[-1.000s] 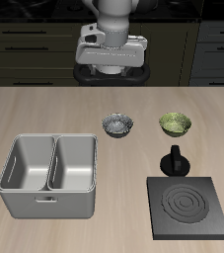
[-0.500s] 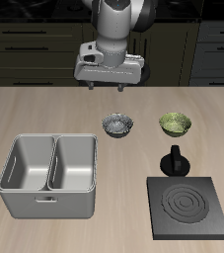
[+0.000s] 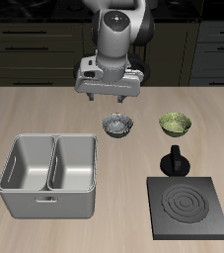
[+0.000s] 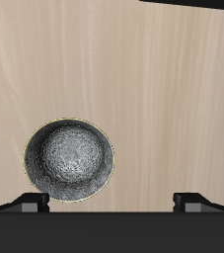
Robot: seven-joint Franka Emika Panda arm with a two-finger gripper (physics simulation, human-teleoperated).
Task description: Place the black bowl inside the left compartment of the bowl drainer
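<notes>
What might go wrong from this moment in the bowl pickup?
The gripper hangs open above and behind the black bowl; in the wrist view the bowl sits off-centre, so a straight descent may miss its rim. The yellow-green bowl is a similar lookalike nearby. The drainer wall could catch a low carry.

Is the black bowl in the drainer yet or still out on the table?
Out. The black bowl sits upright on the table, behind the bowl drainer; both compartments look empty.

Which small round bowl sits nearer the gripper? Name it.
The dark grey-black bowl with the speckled inside, almost under the gripper; the yellow-green bowl sits farther aside.
</notes>
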